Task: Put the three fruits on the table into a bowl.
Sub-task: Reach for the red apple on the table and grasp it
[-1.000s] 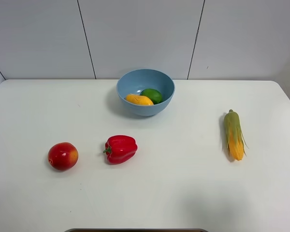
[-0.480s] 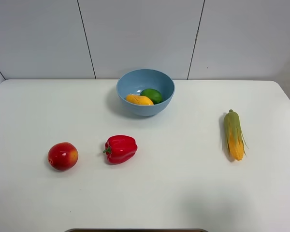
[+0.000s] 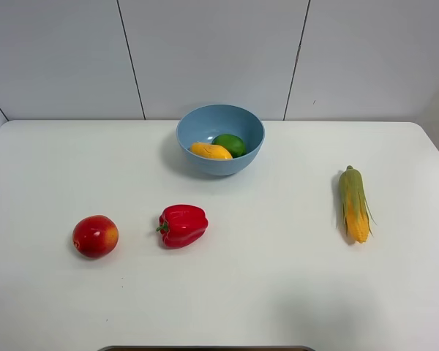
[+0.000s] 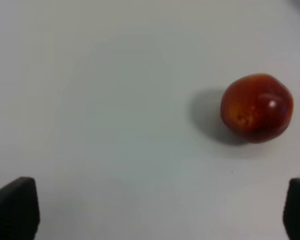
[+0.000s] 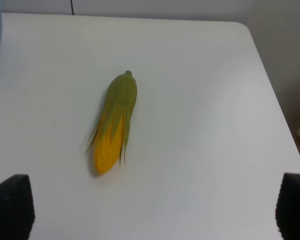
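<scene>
We work in a plain room. Pale wall panels [image 3: 212, 51] with dark seams stand behind a broad white table [image 3: 278, 292]. The table is smooth, matt and level, so a round thing nudged on it will likely roll.

Toward the far edge, near the middle, sits the light-blue bowl [image 3: 221, 167], deep and wide-mouthed. Well to its right lies a corn cob [image 3: 353, 203], and nearer the front, left of centre, a red bell pepper [image 3: 183, 225]. Neither is ours to move.

The apple [image 3: 95, 235] rests on the table to the left of the pepper, apart from it and well away from the bowl. The mango [image 3: 211, 151] and the lime [image 3: 230, 143] already lie in the bowl, touching side by side. We judge two of the three fruits done and the apple the one left.

The apple looks firm, glossy and round, probably light and slippery. We would take it across its widest girth, on opposite flanks, and close gently so it does not squirt out.

The left gripper [image 4: 155, 210] stands spread wide with nothing between its dark fingertips [image 4: 12, 207]. The apple lies ahead of it, off the centre line. The right gripper [image 5: 152, 207] is likewise spread and empty, facing the corn cob.
</scene>
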